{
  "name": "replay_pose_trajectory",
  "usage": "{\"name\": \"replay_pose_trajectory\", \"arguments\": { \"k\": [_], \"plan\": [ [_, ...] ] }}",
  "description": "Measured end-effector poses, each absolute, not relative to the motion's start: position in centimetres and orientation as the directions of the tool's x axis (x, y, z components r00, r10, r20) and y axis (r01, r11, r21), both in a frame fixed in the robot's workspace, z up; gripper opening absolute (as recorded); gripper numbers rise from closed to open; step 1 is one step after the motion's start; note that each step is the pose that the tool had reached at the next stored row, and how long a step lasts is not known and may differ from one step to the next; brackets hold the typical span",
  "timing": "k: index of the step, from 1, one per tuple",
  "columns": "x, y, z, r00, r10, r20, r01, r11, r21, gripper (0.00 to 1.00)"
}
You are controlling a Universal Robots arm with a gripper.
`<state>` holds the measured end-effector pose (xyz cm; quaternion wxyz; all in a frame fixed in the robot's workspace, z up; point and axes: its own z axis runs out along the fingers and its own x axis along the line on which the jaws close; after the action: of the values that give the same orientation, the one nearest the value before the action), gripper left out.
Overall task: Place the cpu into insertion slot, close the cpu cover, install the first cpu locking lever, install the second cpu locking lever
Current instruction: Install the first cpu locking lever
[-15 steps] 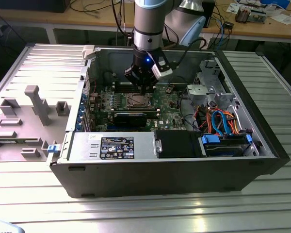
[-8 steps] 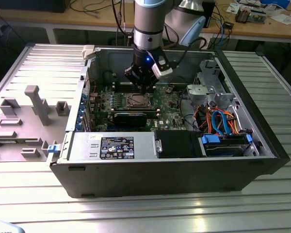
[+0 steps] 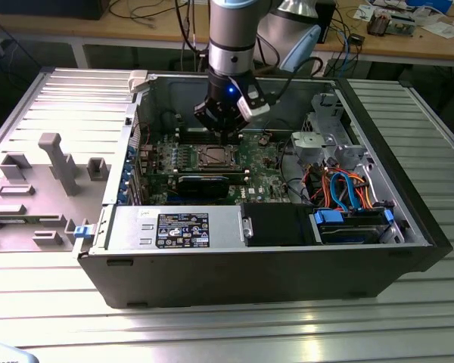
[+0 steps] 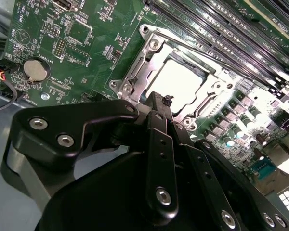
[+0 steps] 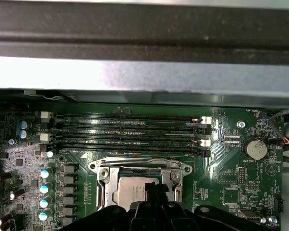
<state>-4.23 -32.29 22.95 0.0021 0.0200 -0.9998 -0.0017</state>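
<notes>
Inside the open computer case, the insertion slot (image 3: 212,157) sits on the green board. The cpu (image 4: 183,82) (image 5: 129,190) lies in it, its pale metal top showing through the window of the cpu cover (image 4: 151,60) (image 5: 139,168), which lies flat over it. A thin metal lever (image 4: 202,50) runs along the socket edge beside the memory slots. My black gripper (image 3: 225,130) (image 4: 160,102) (image 5: 154,188) hangs just over the socket's opposite edge, shut, with nothing between its fingers. Whether its tip touches the cover I cannot tell.
Long memory slots (image 5: 130,130) run beside the socket, with the case wall (image 5: 144,72) behind them. A coin battery (image 4: 34,70) sits on the board. A long black card (image 3: 204,181), a black box (image 3: 276,223) and orange and blue cables (image 3: 340,189) crowd the case.
</notes>
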Motion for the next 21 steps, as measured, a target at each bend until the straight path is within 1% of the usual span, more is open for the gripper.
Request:
{"name": "replay_pose_trajectory", "arguments": {
  "k": [21],
  "plan": [
    [-4.2, -32.3, 25.1, -0.999, -0.04, 0.004, -0.04, 0.999, 0.003, 0.11]
  ]
}}
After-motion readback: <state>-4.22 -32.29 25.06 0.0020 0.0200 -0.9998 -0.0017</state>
